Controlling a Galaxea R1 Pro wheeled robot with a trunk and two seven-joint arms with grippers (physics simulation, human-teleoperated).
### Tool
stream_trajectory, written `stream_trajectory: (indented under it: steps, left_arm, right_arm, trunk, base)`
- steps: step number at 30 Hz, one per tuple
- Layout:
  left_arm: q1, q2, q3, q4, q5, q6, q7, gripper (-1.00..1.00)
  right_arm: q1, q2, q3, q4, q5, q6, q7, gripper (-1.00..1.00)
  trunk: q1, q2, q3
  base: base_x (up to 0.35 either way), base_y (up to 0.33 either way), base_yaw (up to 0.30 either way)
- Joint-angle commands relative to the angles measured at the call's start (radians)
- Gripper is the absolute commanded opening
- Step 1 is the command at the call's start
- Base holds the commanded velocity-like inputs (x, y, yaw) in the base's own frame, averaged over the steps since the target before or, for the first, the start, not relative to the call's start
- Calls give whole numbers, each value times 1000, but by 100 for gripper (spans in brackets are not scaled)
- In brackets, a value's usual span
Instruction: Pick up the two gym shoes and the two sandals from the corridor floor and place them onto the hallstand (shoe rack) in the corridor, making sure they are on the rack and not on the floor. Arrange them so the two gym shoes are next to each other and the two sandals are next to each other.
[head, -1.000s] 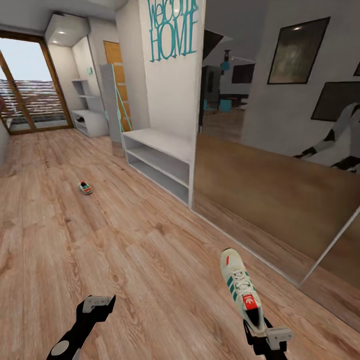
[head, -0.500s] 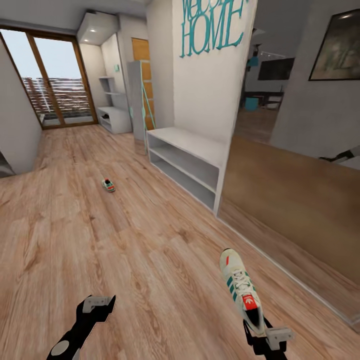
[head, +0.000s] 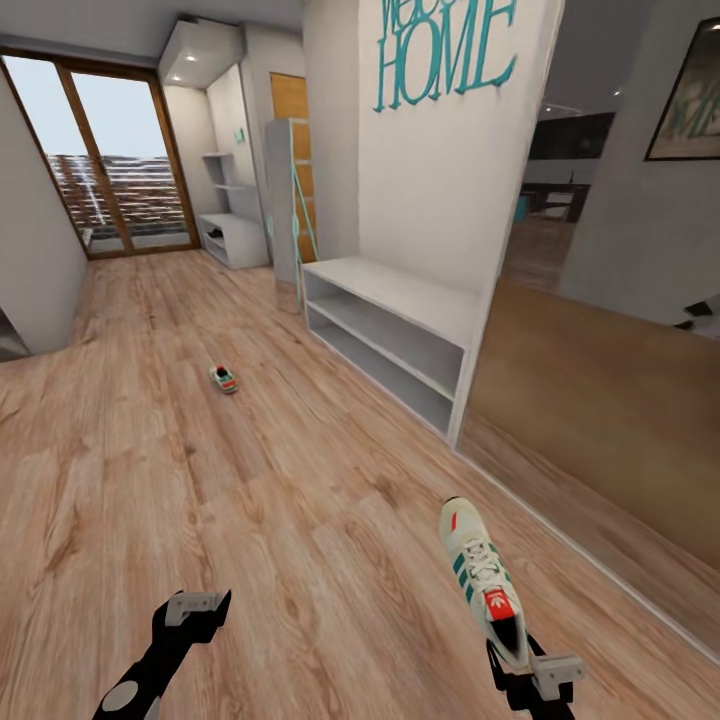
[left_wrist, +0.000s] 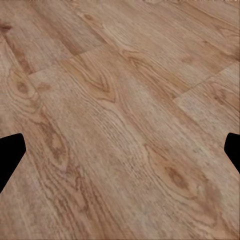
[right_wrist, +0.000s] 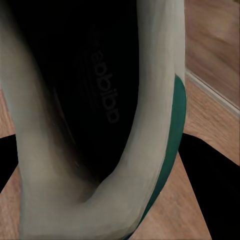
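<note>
The right gripper (head: 515, 655) grips a white green-striped gym shoe (head: 483, 580) by its heel; the left gripper's (head: 195, 605) fingers spread wide, well apart from the low white open-shelved bench (head: 395, 325).

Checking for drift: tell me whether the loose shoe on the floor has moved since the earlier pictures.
No. The shoe keeps its place on the floor planks left of the white bench; its shift across the picture comes from the camera turning.
</note>
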Motion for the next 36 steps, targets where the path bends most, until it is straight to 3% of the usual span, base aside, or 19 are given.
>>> stream_trajectory:
  steps: [1,19,36]
  left_arm:
    - [-1,-1,7,1,-5,-3,-8,100]
    - [-1,-1,7,1,-4,-3,-8,100]
    - [-1,-1,7,1,-5,-3,-8,100]
  right_arm:
    - [-1,0,-9,0,2,-3,9,-100]
    - [-1,1,-9,0,0,-1,7,-100]
    - [0,3,-9,0,0,-2,6,-100]
  trunk:
    - [0,0,-1]
    - [0,0,-1]
    - [0,0,-5]
  base:
    - [288,172,0]
    - [308,109,18]
    - [338,1,250]
